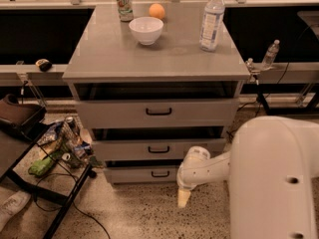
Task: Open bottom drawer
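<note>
The grey cabinet (149, 59) has three drawers. The bottom drawer (129, 175) is the lowest and has the shortest front, with a small black handle (160, 173) at its centre. A dark gap shows above its front panel. My gripper (184, 197) hangs tip-down over the speckled floor, just below the right half of the bottom drawer's front, apart from the handle. My white arm (209, 168) reaches in from the lower right. The middle drawer (124, 149) and the top drawer (114, 112) sit above.
On the cabinet top stand a white bowl (146, 29), an orange (157, 11), a can (124, 4) and a water bottle (211, 20). A black wire cart (55, 148) with snack bags stands left. Cables (89, 218) and a shoe (12, 205) lie on the floor.
</note>
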`<state>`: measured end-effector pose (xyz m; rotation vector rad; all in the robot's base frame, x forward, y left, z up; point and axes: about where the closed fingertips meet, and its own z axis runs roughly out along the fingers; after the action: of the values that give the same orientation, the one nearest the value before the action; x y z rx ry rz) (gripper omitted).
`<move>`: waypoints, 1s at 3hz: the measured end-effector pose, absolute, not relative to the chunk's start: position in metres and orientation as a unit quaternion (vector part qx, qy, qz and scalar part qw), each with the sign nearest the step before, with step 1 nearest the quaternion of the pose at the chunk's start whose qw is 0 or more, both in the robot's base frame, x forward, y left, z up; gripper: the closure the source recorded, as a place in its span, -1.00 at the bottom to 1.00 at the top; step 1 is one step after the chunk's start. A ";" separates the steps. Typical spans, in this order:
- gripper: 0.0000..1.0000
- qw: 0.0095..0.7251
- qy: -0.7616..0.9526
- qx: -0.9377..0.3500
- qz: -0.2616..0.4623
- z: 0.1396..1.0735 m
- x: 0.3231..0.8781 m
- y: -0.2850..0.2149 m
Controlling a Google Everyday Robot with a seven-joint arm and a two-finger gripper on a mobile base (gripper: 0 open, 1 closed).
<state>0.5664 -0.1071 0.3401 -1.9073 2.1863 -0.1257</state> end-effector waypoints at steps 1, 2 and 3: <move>-1.00 0.107 0.735 -0.667 -0.058 0.292 0.588 -0.110; -1.00 0.099 0.727 -0.676 -0.065 0.252 0.610 -0.112; -1.00 0.087 0.723 -0.681 -0.074 0.223 0.634 -0.117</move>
<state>0.6338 -0.1173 0.2225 -2.0275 2.1546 -0.2208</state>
